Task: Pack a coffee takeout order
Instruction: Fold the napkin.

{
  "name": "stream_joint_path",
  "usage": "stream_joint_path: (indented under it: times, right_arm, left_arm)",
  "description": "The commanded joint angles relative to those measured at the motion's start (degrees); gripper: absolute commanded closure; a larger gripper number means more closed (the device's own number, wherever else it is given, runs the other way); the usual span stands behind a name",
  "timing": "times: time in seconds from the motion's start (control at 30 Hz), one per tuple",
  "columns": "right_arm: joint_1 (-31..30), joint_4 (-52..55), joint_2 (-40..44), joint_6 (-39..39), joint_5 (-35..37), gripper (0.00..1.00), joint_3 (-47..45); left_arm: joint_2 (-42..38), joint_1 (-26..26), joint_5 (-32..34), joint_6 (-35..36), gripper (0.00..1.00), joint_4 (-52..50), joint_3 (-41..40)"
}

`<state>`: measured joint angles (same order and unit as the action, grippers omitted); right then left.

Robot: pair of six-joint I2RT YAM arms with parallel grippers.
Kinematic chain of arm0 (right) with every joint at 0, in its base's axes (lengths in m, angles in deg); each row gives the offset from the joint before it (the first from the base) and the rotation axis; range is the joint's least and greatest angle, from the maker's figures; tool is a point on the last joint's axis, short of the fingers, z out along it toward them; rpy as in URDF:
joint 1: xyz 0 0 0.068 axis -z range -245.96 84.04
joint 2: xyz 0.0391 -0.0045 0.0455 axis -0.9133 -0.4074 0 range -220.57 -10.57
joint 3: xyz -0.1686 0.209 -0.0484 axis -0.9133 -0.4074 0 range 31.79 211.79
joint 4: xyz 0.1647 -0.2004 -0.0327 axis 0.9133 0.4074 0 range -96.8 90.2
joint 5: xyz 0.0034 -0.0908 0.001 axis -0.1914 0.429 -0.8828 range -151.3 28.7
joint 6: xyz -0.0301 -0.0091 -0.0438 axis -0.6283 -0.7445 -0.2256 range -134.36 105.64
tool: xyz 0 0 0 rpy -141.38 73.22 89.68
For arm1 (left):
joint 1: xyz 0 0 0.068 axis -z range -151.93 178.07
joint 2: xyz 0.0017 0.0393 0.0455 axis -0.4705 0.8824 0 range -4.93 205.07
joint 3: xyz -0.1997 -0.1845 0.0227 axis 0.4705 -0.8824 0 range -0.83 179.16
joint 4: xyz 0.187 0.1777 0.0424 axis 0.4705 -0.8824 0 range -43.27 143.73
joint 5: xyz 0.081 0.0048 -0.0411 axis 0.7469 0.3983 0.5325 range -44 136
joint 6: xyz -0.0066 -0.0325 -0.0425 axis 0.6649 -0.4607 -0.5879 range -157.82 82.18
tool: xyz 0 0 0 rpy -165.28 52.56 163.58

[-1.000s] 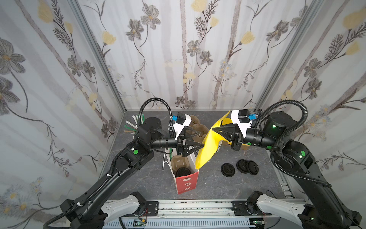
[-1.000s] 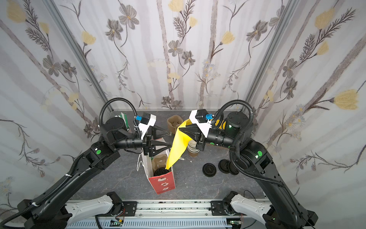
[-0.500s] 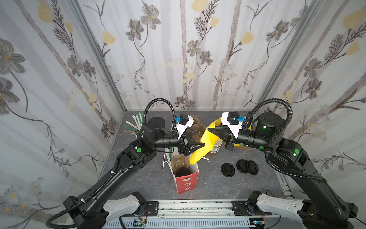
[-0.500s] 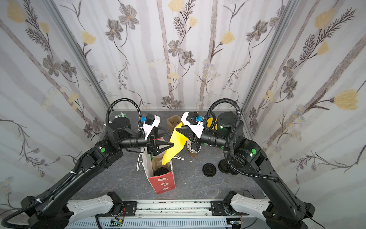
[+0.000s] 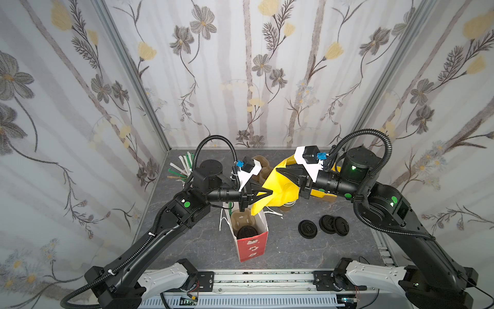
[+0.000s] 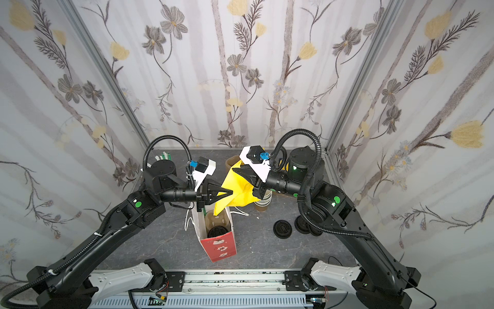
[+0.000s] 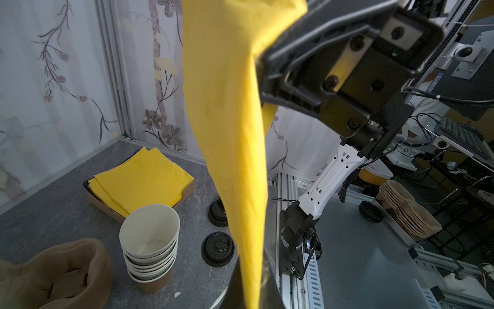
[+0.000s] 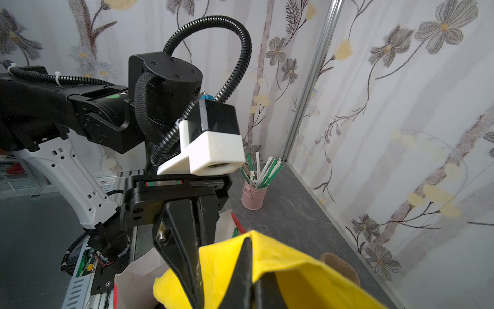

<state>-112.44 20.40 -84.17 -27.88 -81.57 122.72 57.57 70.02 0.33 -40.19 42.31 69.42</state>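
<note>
Our left end effector (image 5: 270,191) is clamped on a fold of the yellow napkin (image 5: 282,187), its tips together with paper pinched between them. Just at its 1 o'clock in both top views, the right end effector (image 5: 279,170) is also closed on the napkin's upper edge, so the sheet hangs bunched between the two. Its loose lower corner dangles toward 7 o'clock, over the mouth of the paper bag (image 5: 251,247). The bag stands open on the table (image 5: 294,254) with the lidded cup (image 5: 247,231) already seated inside. Three loose lids (image 5: 307,228) lie at the bag's 3 o'clock. We judge this to be a hand-over of the napkin before stuffing it into the bag. The next move likely calls for the right end effector to let go and for the left to carry the fold down at 6 o'clock, clear of the bag's rim and handles. A second ago our left jaws stood wide open short of the sheet, which hung longer and straighter from the right end effector, itself farther toward 3 o'clock.
</note>
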Motion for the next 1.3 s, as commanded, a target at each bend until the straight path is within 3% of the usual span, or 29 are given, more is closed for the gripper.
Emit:
stream_joint_path:
  times: [0.0,0.07,0.13,0.3,0.47,0.6,0.8,1.03,1.2,1.27]
  right_arm:
    - [-0.1,-1.9,-0.4,0.0,5.2,1.00,-0.1]
    - [-0.1,-1.8,-0.1,0.5,8.8,0.98,-0.3]
    - [-0.1,-1.8,1.1,2.0,11.2,0.72,-0.9]
    - [-0.1,-1.9,9.2,5.3,16.3,0.34,-6.1]
    - [-0.1,-1.9,17.8,7.7,23.2,0.20,-10.4]
    - [-3.4,0.0,14.9,5.8,14.2,0.11,-5.9]
    - [-9.7,9.0,1.2,-4.5,12.4,0.03,4.1]
    - [-10.1,15.7,-4.7,-8.8,12.2,0.03,4.5]
    - [-10.4,13.6,-4.6,-8.0,12.2,0.13,0.7]
    - [-10.5,12.8,-4.9,-7.7,11.1,0.27,0.5]
  left_arm:
    - [-0.8,0.1,-0.2,0.6,1.00,1.4,0.6]
    - [-1.3,0.1,0.8,0.6,1.00,1.3,0.6]
    - [-1.8,0.1,2.5,0.5,1.00,1.4,0.6]
    - [-2.2,0.4,8.5,-3.2,1.00,1.5,-0.1]
    - [-4.7,0.7,14.0,-8.0,1.00,3.8,-2.6]
    - [-6.0,0.7,11.7,-9.7,1.00,6.4,-3.8]
    - [-6.8,0.7,5.7,-5.9,1.00,6.9,-4.9]
    - [-7.6,0.7,6.1,-3.5,1.00,7.0,-4.9]
    - [-8.0,0.7,5.5,-2.9,1.00,7.2,-5.1]
    - [-8.2,0.7,5.5,-2.5,1.00,7.2,-5.3]
